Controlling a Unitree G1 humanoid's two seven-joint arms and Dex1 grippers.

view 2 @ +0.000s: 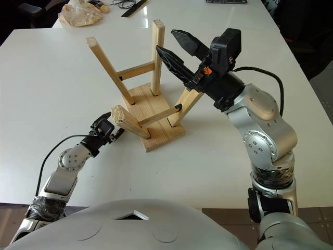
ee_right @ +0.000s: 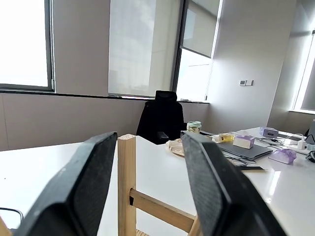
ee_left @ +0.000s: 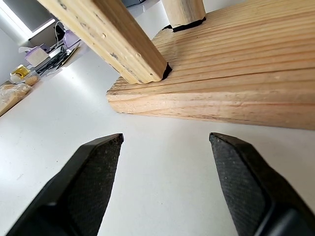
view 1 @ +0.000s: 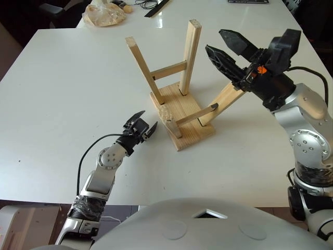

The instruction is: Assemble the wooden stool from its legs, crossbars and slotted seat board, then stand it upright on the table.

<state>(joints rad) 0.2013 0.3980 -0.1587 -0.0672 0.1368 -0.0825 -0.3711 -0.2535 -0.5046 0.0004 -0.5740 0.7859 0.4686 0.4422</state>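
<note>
Stool (view 1: 177, 101) sits upside down mid-frame on the white table (view 1: 62, 104), seat board (view 1: 192, 130) flat, legs up. Left gripper (view 1: 147, 120) is low, just lower-left of ctr, jaws apart, beside the board's near corner, not touching. Right gripper (view 1: 214, 41) is raised upper right, jaws wide, holding nothing, above the tilted rt leg (view 1: 229, 96).

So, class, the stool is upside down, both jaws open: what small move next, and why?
Probably ease the right gripper onto the tall leg and close: its jaws stand open with that leg lined up between them, and the seat board lies flat on the table.
</note>
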